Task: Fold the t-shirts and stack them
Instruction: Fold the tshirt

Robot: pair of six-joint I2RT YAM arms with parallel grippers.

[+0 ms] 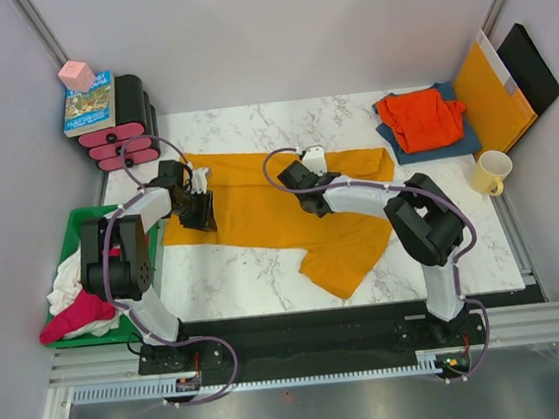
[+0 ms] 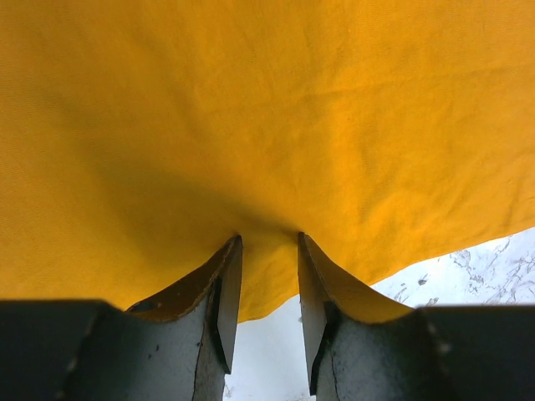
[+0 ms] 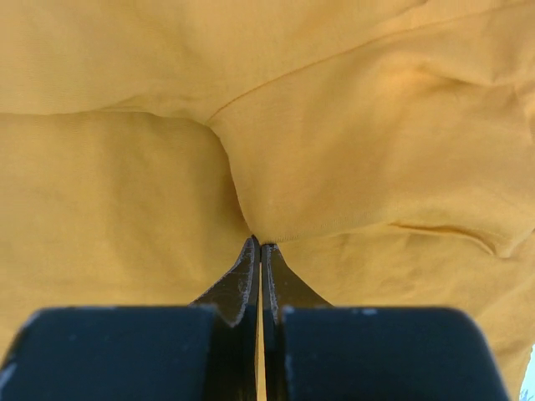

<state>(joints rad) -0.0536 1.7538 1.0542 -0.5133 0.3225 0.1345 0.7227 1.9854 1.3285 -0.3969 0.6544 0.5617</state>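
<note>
Mustard-yellow t-shirt (image 1: 261, 221) in right hand (image 3: 257, 241)

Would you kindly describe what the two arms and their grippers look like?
Both the left arm and the right arm have bulky black joint housings linked by smooth white shells, and a lilac cable loops loosely along each. The left gripper and the right gripper are black, with dark fingers tapering to thin, blade-like tips. No markings are visible.
</note>
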